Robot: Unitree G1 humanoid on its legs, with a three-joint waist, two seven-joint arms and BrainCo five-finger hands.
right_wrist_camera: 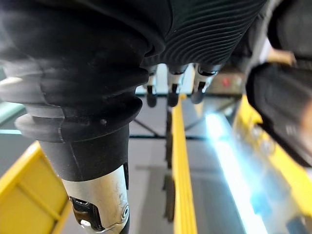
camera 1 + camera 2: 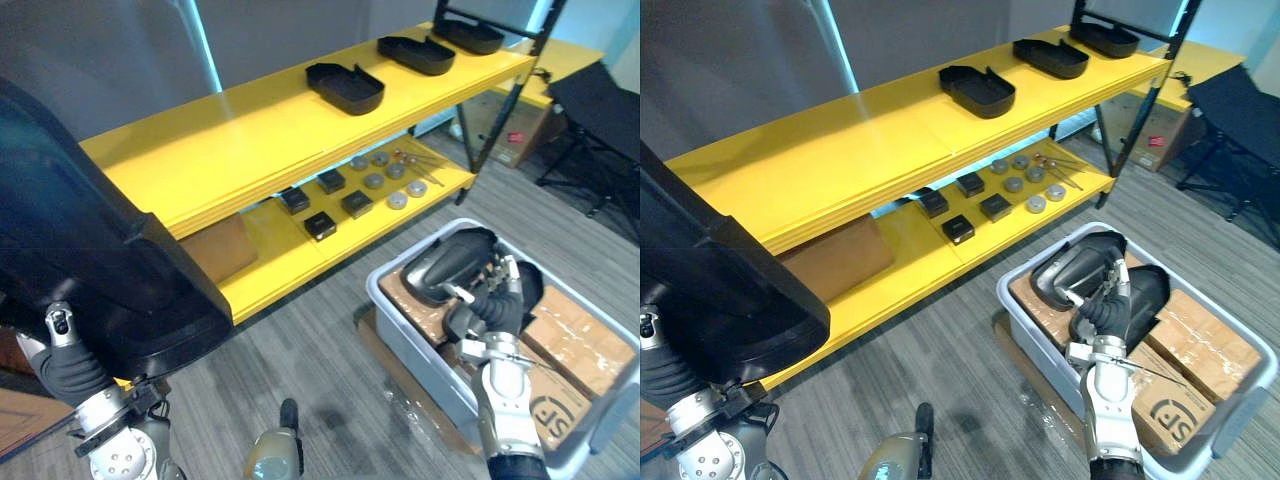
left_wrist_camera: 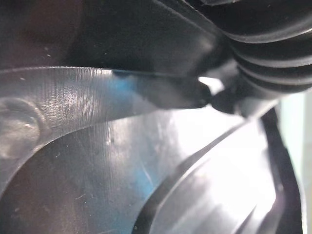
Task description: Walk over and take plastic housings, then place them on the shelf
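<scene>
Black moulded plastic, the held housing (image 2: 90, 270) filled the 8 o'clock sector nearest the head camera, raised above the left hand (image 2: 68, 372). That hand's grip lay behind the shell and could not be determined.

At 4 o'clock the right hand (image 2: 490, 300) was in the air above the grey bin (image 2: 400, 310). Its fingers (image 1: 169, 96) were fully spread and held nothing, well above the bin housing (image 2: 445, 262), which lay tilted on cardboard (image 2: 580, 335).

Beyond, from 10 to 1 o'clock, stood the yellow shelf (image 2: 220, 150). Small parts (image 2: 345, 195) lay on the lower tier, and three shelf housings (image 2: 345, 87) sat in a row on the top tier toward 1 o'clock.

Handling assessment: the shells appear thin-walled, light, fairly stiff and glossy, hence liable to slip. Take hold at the rim wall, thumb inside, not on the smooth outer curve.
</scene>
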